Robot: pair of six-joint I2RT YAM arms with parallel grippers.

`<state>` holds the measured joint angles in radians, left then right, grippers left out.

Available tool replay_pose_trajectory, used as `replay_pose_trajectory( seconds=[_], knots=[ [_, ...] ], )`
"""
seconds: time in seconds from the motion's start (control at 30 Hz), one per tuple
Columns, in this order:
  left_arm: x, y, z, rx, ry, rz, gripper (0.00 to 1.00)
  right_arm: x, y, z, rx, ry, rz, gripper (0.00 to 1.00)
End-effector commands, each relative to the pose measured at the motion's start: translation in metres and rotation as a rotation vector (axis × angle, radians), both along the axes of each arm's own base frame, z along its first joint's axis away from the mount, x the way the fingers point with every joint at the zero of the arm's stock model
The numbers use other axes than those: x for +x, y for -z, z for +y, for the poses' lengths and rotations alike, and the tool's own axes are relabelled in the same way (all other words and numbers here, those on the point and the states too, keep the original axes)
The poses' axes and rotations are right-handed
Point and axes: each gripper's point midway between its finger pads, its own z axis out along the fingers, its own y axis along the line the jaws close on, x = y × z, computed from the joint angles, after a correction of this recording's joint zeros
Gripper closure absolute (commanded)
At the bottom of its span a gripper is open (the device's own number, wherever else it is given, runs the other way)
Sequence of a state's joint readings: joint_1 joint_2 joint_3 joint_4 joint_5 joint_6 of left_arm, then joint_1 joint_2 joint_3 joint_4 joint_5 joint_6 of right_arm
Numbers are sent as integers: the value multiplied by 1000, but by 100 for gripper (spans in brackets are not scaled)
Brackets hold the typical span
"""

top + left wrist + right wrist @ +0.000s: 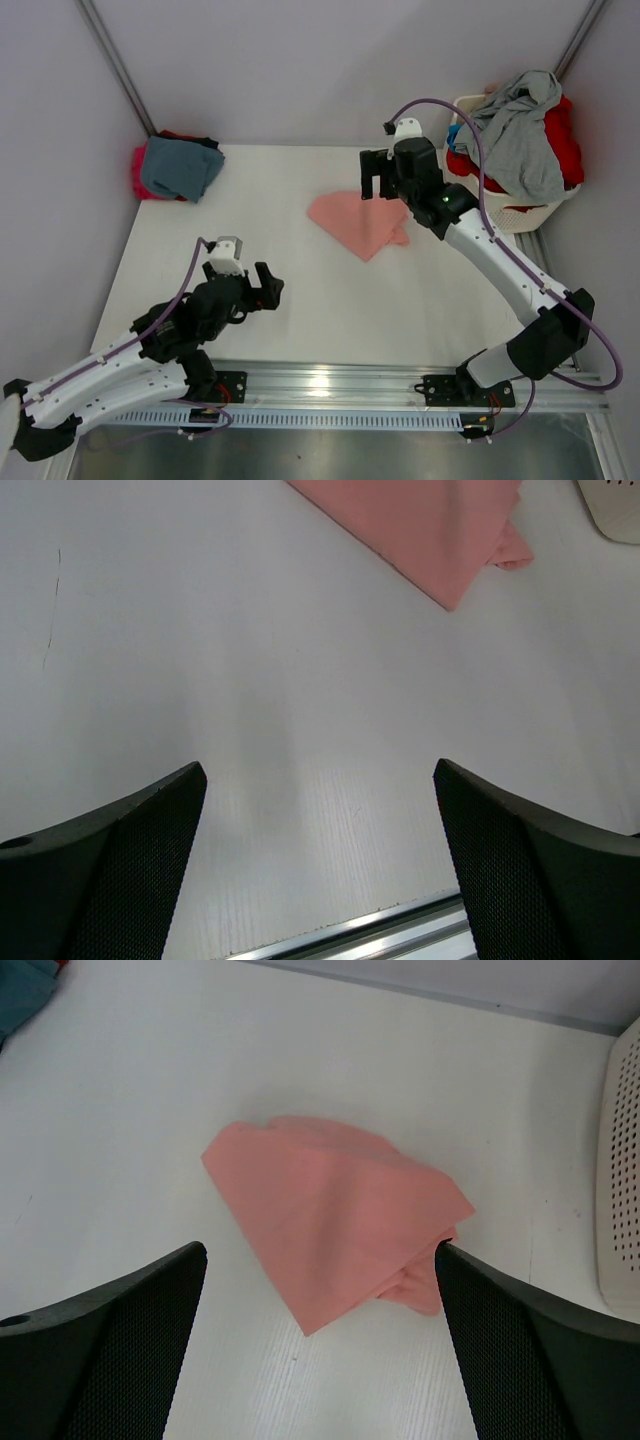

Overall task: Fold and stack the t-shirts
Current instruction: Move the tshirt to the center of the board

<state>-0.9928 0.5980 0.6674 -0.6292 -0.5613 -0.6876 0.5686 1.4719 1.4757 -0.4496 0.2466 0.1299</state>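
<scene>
Looking from above: could catch only the top layer of the pink shirt (358, 222), bunched mid-table, and drag it crooked, well short of the pile (178, 166) at the far left. Right gripper (372, 180) poised over its far edge; left gripper (268, 290) low, well apart from it.

Left wrist: fingers spread, empty, shirt well ahead.

Right wrist: fingers spread, empty, shirt directly below, between them.
</scene>
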Motion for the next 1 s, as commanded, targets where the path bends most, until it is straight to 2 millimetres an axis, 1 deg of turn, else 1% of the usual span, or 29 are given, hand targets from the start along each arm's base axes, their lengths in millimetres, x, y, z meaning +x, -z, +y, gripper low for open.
replay_pose_trajectory(
  seconds=[0.0, 0.1, 0.13, 0.17, 0.2, 0.27, 0.3, 0.33, 0.37, 0.4, 0.43, 0.47, 0.53, 0.57, 0.6, 0.63, 0.67, 0.7, 0.73, 0.77, 0.8, 0.87, 0.9, 0.97],
  knots=[
    [1, -13, -6, -36, 18, -30, 1, 3, -14, -1, -7, 25, -44, 1],
    [1, -11, -6, -33, 22, -25, 1, 6, -3, -5, -38, 49, -35, 1],
    [0, -11, -6, -35, 24, -24, 1, 8, 6, -8, -59, 62, -27, 1],
    [0, -11, -6, -36, 23, -22, 1, 13, 8, -11, -64, 87, -40, 0],
    [-1, -10, -6, -36, 24, -19, 1, 18, 16, -19, -90, 136, -36, 1],
    [-1, -11, -5, -42, 23, -18, 1, 32, 26, -36, -88, 214, -25, 0],
    [-3, -10, -6, -43, 27, -14, 1, 40, 39, -41, -96, 243, 0, 2],
    [-3, -10, -5, -43, 28, -12, 1, 46, 43, -48, -88, 271, 10, 4],
    [-4, -7, -4, -42, 29, -6, 1, 53, 51, -61, -69, 317, 35, 7],
    [-5, -10, -5, -51, 29, -8, 1, 58, 58, -66, -62, 327, 54, 11],
    [-5, -10, -4, -54, 29, -9, 1, 62, 72, -70, -65, 340, 83, 13],
    [-5, -11, -4, -56, 29, -10, 1, 65, 80, -80, -50, 362, 107, 18],
    [-4, -11, -4, -61, 28, -16, 1, 70, 94, -87, -39, 375, 135, 23],
    [-4, -12, -5, -62, 26, -20, 1, 68, 105, -87, -27, 361, 162, 24],
    [-3, -12, -5, -60, 25, -19, 1, 68, 109, -95, 1, 377, 172, 27],
    [-3, -11, -6, -57, 26, -17, 1, 71, 107, -94, 34, 370, 158, 29],
    [-3, -11, -7, -57, 27, -15, 1, 66, 119, -92, 58, 340, 188, 31],
    [-2, -9, -8, -54, 28, -10, 1, 66, 121, -97, 90, 345, 191, 33],
    [-2, -9, -8, -53, 28, -7, 1, 69, 120, -96, 116, 334, 173, 35],
    [-2, -8, -9, -56, 31, -7, 1, 66, 122, -93, 135, 311, 180, 36],
    [-2, -7, -10, -57, 33, -6, 1, 63, 132, -96, 137, 311, 200, 37],
    [-3, -6, -11, -60, 37, -4, 1, 60, 138, -103, 158, 326, 217, 39],
    [-2, -8, -11, -64, 34, -7, 1, 53, 148, -107, 160, 335, 239, 40],
    [-2, -5, -11, -63, 36, -7, 1, 51, 151, -107, 206, 334, 234, 40]
  ],
)
